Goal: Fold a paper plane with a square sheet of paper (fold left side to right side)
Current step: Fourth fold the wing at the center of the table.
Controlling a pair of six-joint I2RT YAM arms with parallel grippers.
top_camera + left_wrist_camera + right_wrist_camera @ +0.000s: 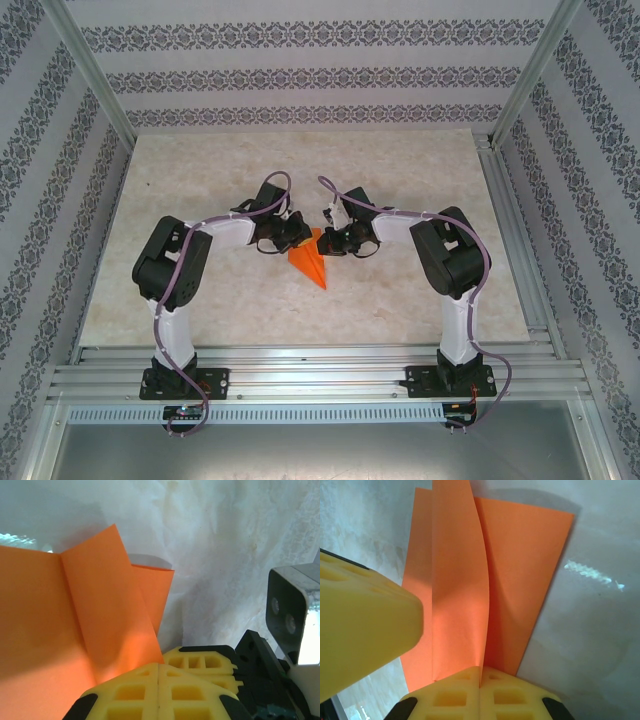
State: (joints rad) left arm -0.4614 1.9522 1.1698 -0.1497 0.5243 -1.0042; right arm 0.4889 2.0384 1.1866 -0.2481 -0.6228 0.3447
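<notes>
The left gripper (299, 237) is shut empty above the paper, and the right gripper (326, 240) is pinching shut on the raised flap of the paper plane (312, 265) at centre frame. Its tip is pointing down-frame, with bare table (400, 160) lying open around every edge.

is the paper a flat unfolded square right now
No, the right wrist view shows the paper creased, with one flap standing up from the layers beneath.
</notes>
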